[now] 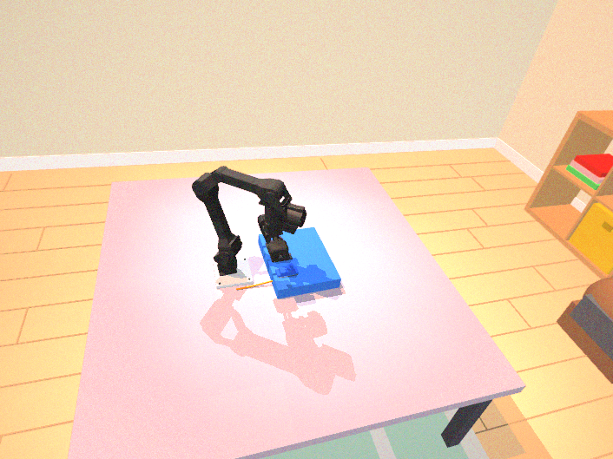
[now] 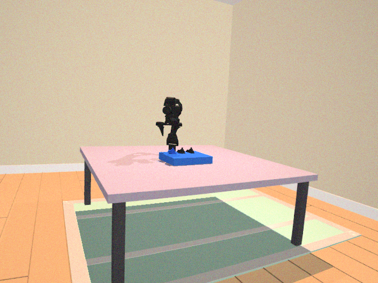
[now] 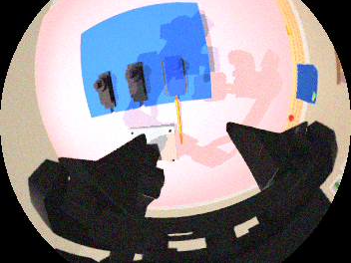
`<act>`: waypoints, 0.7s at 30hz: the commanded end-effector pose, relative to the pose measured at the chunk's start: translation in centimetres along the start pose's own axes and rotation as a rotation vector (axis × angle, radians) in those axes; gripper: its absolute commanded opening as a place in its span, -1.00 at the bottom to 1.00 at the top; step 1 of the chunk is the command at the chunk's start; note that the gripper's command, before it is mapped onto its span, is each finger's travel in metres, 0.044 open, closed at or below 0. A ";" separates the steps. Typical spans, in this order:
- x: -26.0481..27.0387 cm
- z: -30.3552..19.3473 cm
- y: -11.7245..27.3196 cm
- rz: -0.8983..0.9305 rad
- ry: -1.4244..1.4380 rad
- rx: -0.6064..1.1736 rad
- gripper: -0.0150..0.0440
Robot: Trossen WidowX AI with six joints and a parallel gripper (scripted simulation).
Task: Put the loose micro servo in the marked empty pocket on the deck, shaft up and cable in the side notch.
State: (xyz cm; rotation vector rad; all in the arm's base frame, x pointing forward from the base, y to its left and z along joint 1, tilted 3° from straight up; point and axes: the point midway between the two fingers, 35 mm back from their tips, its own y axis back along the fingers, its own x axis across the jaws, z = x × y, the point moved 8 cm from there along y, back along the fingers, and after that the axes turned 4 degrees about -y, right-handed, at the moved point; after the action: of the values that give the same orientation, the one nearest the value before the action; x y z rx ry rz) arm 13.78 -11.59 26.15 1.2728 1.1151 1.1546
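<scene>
Now, in the wrist view, two dark servos (image 3: 105,89) sit in the left and middle pockets of the blue deck (image 3: 125,28), and the blue micro servo (image 3: 172,72) sits in the pocket at their right, its orange cable (image 3: 179,118) trailing off the deck's edge onto the pink table (image 3: 249,22). Above the deck, the gripper (image 3: 189,146) hangs with its jaws spread wide and holding nothing.

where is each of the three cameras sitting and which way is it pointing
Top: high above the table's near side, looking down at the arm and blue deck.
Exterior: low, off to one side at about table height, facing the arm side-on.
Wrist: on the arm, looking down past the open gripper to the deck.
All three show the blue deck; wrist and top also show the orange cable.
</scene>
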 end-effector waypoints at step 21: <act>0.3 -0.3 2.8 -0.050 0.003 -0.065 1.00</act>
State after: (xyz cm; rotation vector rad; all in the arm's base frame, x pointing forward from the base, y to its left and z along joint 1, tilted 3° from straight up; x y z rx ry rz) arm 13.60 -11.32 28.86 1.1856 1.0962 1.1531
